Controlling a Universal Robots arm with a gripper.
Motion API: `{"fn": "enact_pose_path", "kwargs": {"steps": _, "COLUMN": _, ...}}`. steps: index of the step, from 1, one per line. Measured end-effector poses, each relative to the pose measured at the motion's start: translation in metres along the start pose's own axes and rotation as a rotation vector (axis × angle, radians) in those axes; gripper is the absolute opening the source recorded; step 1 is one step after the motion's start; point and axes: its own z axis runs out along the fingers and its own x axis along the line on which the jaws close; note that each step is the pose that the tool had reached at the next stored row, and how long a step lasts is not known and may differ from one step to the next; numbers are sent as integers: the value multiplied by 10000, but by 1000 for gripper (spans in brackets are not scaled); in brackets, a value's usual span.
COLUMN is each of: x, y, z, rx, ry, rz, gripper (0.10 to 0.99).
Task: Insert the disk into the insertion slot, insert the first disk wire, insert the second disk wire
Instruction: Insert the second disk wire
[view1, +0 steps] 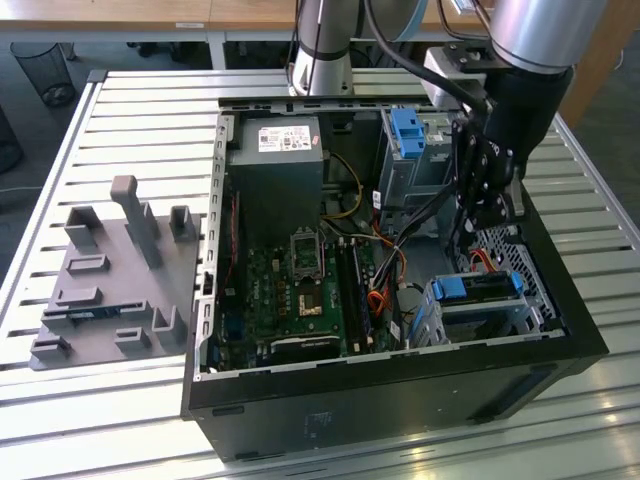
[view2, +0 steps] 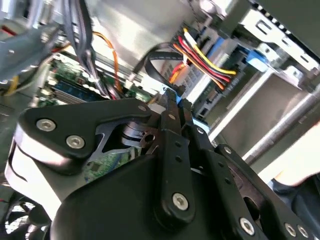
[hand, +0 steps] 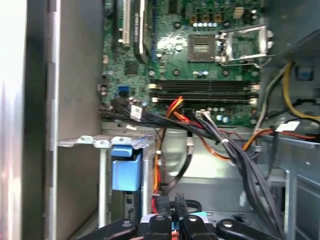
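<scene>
**You:** Where is the disk?

**Me:** Look at the exterior view. The disk (view1: 478, 287) sits in the insertion slot (view1: 500, 322). That is the low silver box in the open computer case (view1: 400, 385), on the exterior view's right. You can see its blue frame on top.

**You:** And my end effector?

**Me:** Your end effector (view2: 172, 102) hangs inside the case, just above the disk. In the second wrist view its fingers are squeezed together on the end of a black wire (view2: 152, 55) (the wire bends up in a loop from the tips). A bunch of red and yellow wires (view2: 210, 65) runs close behind it.

**You:** What else is there?

**Me:** The green board (view1: 290, 290) lies in the case, toward the exterior view's left of the disk. A taller grey cage with a blue clip (view1: 405, 130) stands farther back. The case rests on the table (view1: 150, 100). A grey plate with blocks (view1: 170, 270) lies beside it, on the exterior view's left.
</scene>
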Motion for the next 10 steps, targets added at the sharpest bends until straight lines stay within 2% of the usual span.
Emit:
{"fn": "enact_pose_path", "kwargs": {"steps": 1, "x": 8, "y": 0, "z": 1, "rx": 1, "ry": -96, "rz": 1, "gripper": 161}}
{"fn": "enact_pose_path", "kwargs": {"steps": 3, "x": 13, "y": -1, "z": 3, "rx": 1, "ry": -116, "rz": 1, "gripper": 161}}
{"fn": "enact_pose_path", "kwargs": {"steps": 4, "x": 13, "y": -1, "z": 3, "rx": 0, "ry": -85, "rz": 1, "gripper": 161}}
{"fn": "enact_pose_path", "kwargs": {"steps": 7, "x": 16, "y": -1, "z": 4, "rx": -1, "ry": 112, "rz": -3, "gripper": 161}}
{"fn": "enact_pose_path", "kwargs": {"steps": 10, "x": 30, "y": -1, "z": 3, "rx": -2, "ry": 264, "rz": -4, "gripper": 161}}
